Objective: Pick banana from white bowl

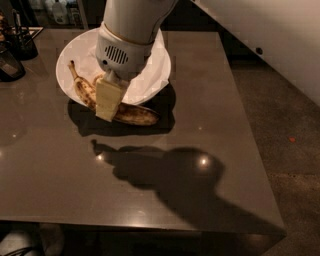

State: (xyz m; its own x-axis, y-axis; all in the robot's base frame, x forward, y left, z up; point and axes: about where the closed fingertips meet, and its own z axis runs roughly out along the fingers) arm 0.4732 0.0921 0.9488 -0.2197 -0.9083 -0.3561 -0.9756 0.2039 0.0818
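Over the white bowl (75,47), the arm (132,20) angles down — gripper (107,114) fingers (109,97) clamped on the banana (85,91).

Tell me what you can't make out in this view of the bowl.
Camera view:
- The gripper, low over the white bowl's near side: whether it holds the banana, its own body hides contact.
- Banana's middle: behind the gripper.
- Bowl's far rim: covered by the arm.
- The dark objects, far left: cut off by the frame edge.
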